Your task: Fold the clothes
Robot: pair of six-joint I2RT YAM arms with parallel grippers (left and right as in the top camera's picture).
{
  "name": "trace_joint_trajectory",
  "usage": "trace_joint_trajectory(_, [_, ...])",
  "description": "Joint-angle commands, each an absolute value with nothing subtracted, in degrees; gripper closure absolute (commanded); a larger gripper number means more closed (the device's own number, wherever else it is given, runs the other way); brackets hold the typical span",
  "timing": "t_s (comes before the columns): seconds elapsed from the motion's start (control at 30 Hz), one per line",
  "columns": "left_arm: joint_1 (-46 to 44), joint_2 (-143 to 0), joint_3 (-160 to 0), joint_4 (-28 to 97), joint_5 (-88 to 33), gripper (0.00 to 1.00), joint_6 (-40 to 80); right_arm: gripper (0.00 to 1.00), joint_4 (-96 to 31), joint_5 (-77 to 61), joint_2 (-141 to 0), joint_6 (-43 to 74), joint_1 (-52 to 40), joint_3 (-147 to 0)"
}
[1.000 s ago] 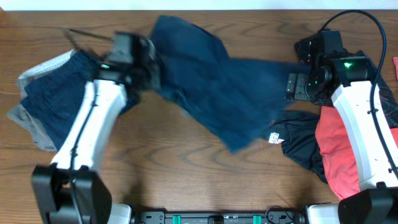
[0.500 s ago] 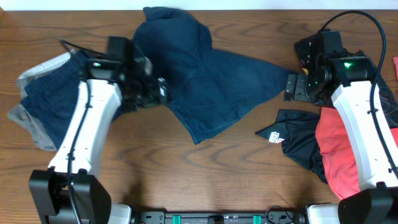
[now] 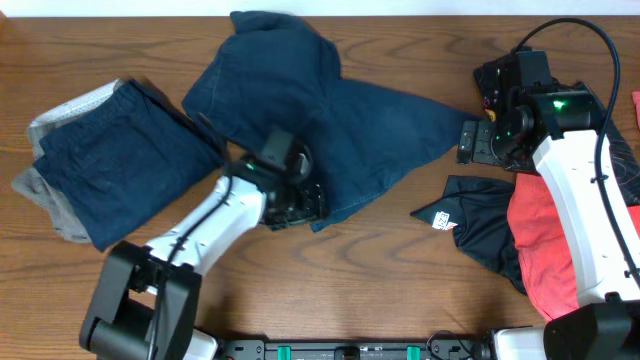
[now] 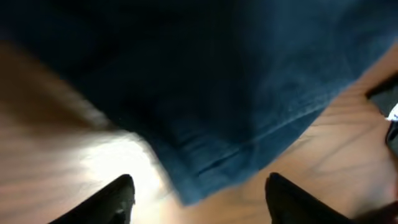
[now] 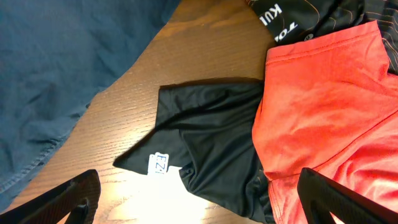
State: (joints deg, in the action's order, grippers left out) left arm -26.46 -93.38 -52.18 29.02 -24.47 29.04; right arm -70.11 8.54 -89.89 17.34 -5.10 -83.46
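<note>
Left gripper (image 3: 298, 203): jaws well apart, nothing clamped, poised at the near hem corner of the navy shorts (image 3: 330, 120); contact unclear, wrist view blurred. Right gripper (image 3: 472, 140): spread wide, empty, just beside the shorts' right tip. Shorts lie rumpled mid-table (image 3: 380, 290), long axis slanting from far-left to right.

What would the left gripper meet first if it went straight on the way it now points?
Probably the hemmed corner of the navy shorts: the left wrist view shows it lying just ahead of the open left gripper, in line with the gap. Depth is unclear; the table lies close below.
</note>
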Motion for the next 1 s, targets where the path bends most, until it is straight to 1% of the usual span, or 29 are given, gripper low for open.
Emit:
trace_joint_trajectory(0.0, [-29.1, -94.3, -49.6, 25.2, -24.8, 0.34, 33.0, 0.01, -70.3, 8.5, -89.2, 17.0, -4.8, -83.3])
trace_joint_trajectory(0.03, [-29.7, -94.4, -49.3, 24.6, -24.8, 0.49, 32.9, 0.01, -70.3, 8.5, -89.2, 16.9, -4.8, -83.3])
trace_joint_trajectory(0.07, [-30.1, -94.5, -49.1, 24.8, -24.6, 0.73, 32.9, 0.01, -70.4, 8.5, -89.2, 16.9, -4.8, -83.3])
trace_joint_trajectory(0.1, [-30.4, -94.5, -49.0, 25.4, -24.6, 0.91, 32.9, 0.01, -70.6, 8.5, -89.2, 16.9, -4.8, -83.3])
trace_joint_trajectory(0.13, [-30.5, -94.5, -49.0, 26.7, -24.6, 0.94, 32.9, 0.01, -70.8, 8.6, -89.2, 16.9, -4.8, -83.3])
trace_joint_trajectory(0.27, [-27.4, -93.8, -49.2, 37.1, -22.5, 0.94, 29.8, 0.01, -71.6, 8.6, -89.2, 17.0, -4.8, -82.8])
trace_joint_trajectory(0.4, [-18.8, -91.2, -50.3, 50.9, -12.7, 0.94, 26.6, 0.01, -71.6, 8.1, -89.2, 17.4, -4.8, -80.3])
trace_joint_trajectory(0.47, [-13.8, -89.2, -50.9, 55.1, -9.9, 0.94, 25.4, 0.01, -71.1, 6.6, -89.2, 18.3, -4.8, -78.0])
trace_joint_trajectory(0.57, [-6.3, -85.4, -50.9, 57.2, -9.8, 0.94, 23.3, 0.04, -67.5, -5.2, -89.2, 17.5, -5.0, -72.6])
trace_joint_trajectory(0.63, [-2.0, -82.9, -50.9, 57.7, -9.0, 0.94, 21.3, 0.05, -62.4, -16.1, -89.2, 13.3, -5.6, -68.3])
trace_joint_trajectory(0.73, [2.9, -80.3, -50.9, 59.0, -4.6, 0.94, 21.9, 0.05, -53.1, -25.6, -89.2, 7.7, -6.7, -63.2])
trace_joint_trajectory(0.83, [7.6, -78.3, -50.9, 60.2, -2.3, 0.94, 22.6, 0.07, -43.0, -25.5, -89.2, 7.6, -7.6, -59.0])
trace_joint_trajectory(0.97, [11.0, -77.8, -50.9, 61.5, -2.3, 0.94, 22.5, 0.02, -31.1, -25.6, -89.4, 8.6, -8.7, -55.4])
